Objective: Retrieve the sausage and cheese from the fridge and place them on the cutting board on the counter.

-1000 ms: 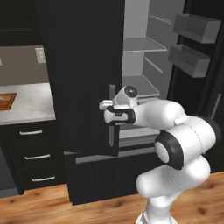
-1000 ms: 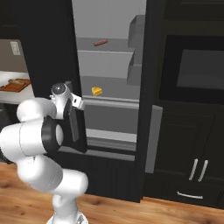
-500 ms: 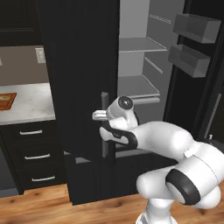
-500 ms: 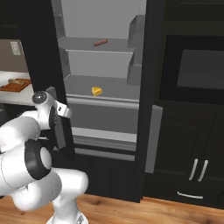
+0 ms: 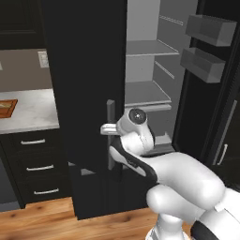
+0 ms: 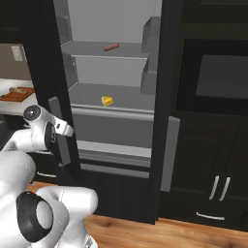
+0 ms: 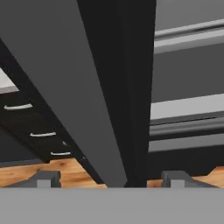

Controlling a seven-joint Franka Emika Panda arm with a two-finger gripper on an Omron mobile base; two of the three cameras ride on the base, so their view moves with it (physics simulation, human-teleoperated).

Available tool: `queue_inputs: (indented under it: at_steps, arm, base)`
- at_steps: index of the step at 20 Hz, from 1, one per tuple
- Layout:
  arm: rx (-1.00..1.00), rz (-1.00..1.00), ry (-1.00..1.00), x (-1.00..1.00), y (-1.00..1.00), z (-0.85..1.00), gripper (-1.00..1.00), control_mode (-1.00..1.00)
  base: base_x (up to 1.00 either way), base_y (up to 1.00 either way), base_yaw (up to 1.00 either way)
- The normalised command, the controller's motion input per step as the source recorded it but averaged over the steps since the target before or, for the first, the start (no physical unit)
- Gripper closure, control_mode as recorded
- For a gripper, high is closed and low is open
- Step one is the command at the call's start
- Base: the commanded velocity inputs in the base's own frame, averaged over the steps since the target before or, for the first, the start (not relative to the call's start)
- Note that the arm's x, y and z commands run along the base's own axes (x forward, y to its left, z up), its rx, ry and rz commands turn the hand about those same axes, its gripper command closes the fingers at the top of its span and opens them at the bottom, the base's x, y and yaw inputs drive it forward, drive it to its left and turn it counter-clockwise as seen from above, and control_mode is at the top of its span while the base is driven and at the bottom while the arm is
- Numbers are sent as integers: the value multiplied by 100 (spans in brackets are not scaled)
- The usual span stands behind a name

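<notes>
End effector (image 7: pixel 109 177) has its two dark finger tips (image 7: pixel 46 178) spread wide either side of the long grey vertical handle (image 7: pixel 65 87), not clamped on anything; the handle runs up between them, so I'd read this as a release at the handle with the door swung out. Left door of the tall black French-door fridge (image 6: pixel 167 72) stands open, which is why the pale grey shelves are exposed from the right base view.

Targets sit inside: slim reddish-brown sausage (image 6: pixel 111 47) lying flat on the upper shelf, small bright yellow cheese wedge (image 6: pixel 107 100) on the shelf below, well apart from each other. Both untouched.

Small orange-brown wooden cutting board (image 6: pixel 18 94) is on the white-grey marble countertop (image 5: pixel 33 110) to the fridge's left, over the dark drawers. Something lies on the board, too small to tell what.

Judgement: door-opening step about done; no item fetched yet. Next reach must clear the door edge.
</notes>
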Motion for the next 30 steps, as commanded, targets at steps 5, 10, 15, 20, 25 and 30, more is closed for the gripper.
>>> queue_inputs:
  at_steps: [5,10,15,20,25,30]
  arm:
    - [7,-2,4,-50,-43,10,-100,-100]
    - [4,-8,21,-3,-70,5,-100,-100]
    - [8,-15,21,18,-56,17,-100,-100]
    - [7,-21,17,36,-33,18,-100,-100]
    - [14,-15,13,54,-5,18,-100,-100]
    - [22,-3,17,49,-2,13,-100,-100]
  base:
    - [0,0,0]
    - [0,0,0]
    - [0,0,0]
    - [0,0,0]
    - [0,0,0]
    - [0,0,0]
